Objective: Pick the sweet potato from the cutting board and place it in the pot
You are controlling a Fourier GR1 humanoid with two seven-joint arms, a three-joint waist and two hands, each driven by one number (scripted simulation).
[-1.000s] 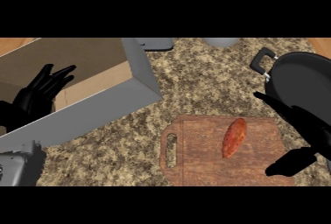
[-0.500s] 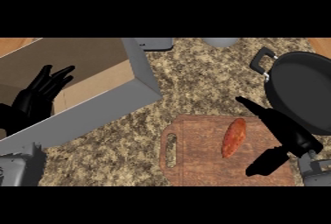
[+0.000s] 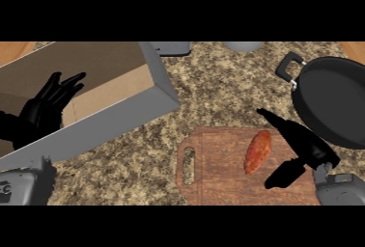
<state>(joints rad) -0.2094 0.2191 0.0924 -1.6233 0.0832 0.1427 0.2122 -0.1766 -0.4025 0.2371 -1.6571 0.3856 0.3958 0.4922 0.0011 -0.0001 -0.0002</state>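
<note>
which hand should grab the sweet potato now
Right. The right hand is open beside the sweet potato on the cutting board, near the pot; the left hand rests far off.

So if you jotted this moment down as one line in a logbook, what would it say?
right hand: open beside sweet potato, not gripping | sweet potato: on cutting board | pot: nothing seen inside | left hand: open, resting
</note>
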